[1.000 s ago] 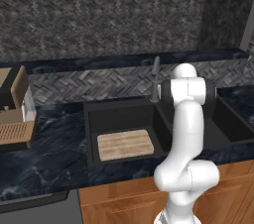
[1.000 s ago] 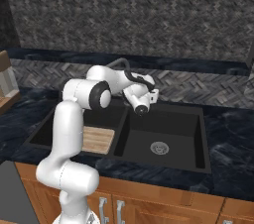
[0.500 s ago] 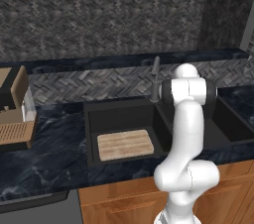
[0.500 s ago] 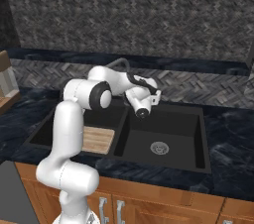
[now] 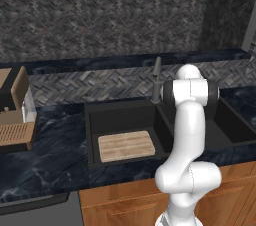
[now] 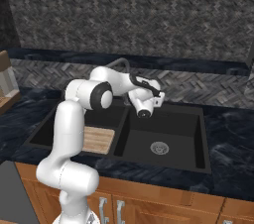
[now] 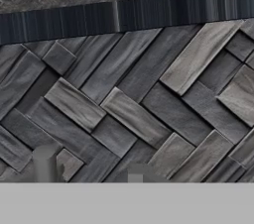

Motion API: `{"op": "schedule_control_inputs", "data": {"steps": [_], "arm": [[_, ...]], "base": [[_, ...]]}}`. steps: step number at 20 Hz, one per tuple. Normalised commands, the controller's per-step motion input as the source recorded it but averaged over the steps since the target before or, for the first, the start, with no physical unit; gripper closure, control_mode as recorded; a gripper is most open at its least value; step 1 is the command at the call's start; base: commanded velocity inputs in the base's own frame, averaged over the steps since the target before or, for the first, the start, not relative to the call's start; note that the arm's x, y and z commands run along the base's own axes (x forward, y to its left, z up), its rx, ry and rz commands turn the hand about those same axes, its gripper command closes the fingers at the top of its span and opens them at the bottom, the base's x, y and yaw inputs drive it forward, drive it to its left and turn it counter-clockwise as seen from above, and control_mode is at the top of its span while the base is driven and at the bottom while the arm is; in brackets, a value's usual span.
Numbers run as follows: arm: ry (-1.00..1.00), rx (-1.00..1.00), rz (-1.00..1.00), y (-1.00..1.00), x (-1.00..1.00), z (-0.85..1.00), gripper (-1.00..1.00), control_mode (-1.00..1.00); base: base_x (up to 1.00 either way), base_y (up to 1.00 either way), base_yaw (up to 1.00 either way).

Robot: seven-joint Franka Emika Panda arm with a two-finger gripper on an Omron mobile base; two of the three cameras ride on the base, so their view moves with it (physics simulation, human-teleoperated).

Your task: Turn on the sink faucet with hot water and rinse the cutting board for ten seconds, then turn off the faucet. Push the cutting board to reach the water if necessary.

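I am looking over one white robot arm [image 5: 187, 135] that rises from the base and bends forward over one black sink [image 5: 122, 110] set into a dark marbled counter [image 5: 45, 155]. The sink has two basins split by a central divider. In the right base view one round silver drain [image 6: 159, 147] sits in the floor of the right basin.

One light tan cutting board [image 5: 126, 145] lies flat on the floor of the left basin, toward its front edge. In the right base view I see only a part of it [image 6: 98, 140] past the arm's upright link.

One slim dark grey sink faucet [image 5: 157, 79] stands upright at the back rim, behind the divider, just left of the arm's shoulder in the left base view.

The gripper [image 6: 157, 100] is held up near the back of the sink, above the divider and close to the herringbone tile backsplash [image 6: 198, 86]. In the hand view I see grey herringbone tiles [image 7: 134, 114] at very close range with a dark ledge [image 7: 124, 17] across the top. Two unlike grey shapes [image 7: 45, 161] rise at the bottom of that view with tile showing between them, and the claw holds nothing.

One brown-and-tan appliance [image 5: 15, 112] stands on the counter at far left, well apart from the sink.
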Motion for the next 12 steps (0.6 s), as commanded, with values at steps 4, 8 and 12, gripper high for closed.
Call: {"op": "schedule_control_inputs", "data": {"steps": [4, 8, 12], "arm": [[0.00, 0.05, -0.04, -1.00, -0.43, 0.00, 1.00, -1.00], [0.00, 0.05, -0.02, -1.00, -0.50, 0.00, 1.00, -1.00], [0.00, 0.05, 0.00, -1.00, -0.59, 0.00, 1.00, -1.00]], "base": [[0.00, 0.00, 0.00], [0.00, 0.00, 0.00], [0.00, 0.00, 0.00]]}}
